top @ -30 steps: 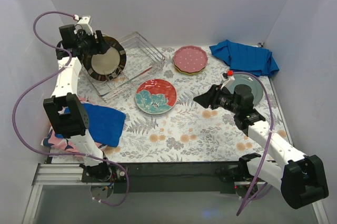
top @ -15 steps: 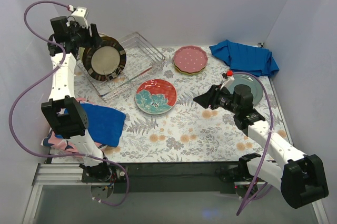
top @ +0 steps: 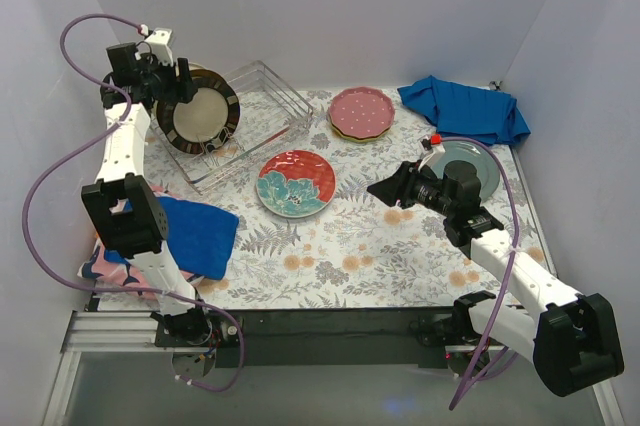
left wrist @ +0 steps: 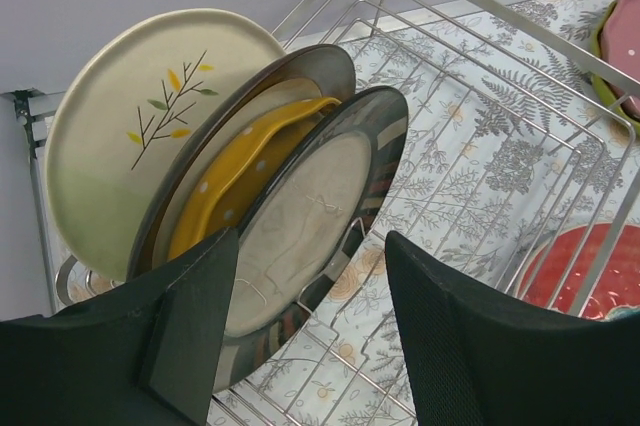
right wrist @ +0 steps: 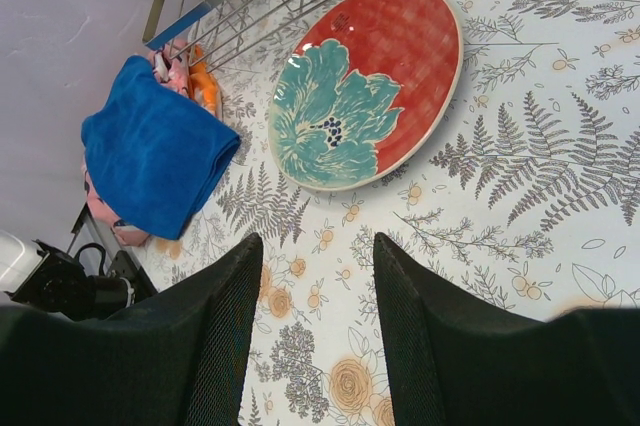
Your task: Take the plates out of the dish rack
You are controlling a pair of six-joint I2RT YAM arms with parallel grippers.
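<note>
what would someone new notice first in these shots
The red and teal flower plate lying flat mid-table grabs the eye first. Behind it at the left, the wire rack holds upright plates, with the left gripper at the dark-rimmed plate. A blue cloth sits back right.

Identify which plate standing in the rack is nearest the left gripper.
The dark-rimmed glossy plate at the front; the yellow dotted plate and cream sprig plate stand behind it.

Left arm [top: 122, 146] reaches high and far; left gripper [left wrist: 310, 241] jaws stand apart. Right arm [top: 500, 251] extends low; right gripper [right wrist: 312, 246] jaws stand apart.
</note>
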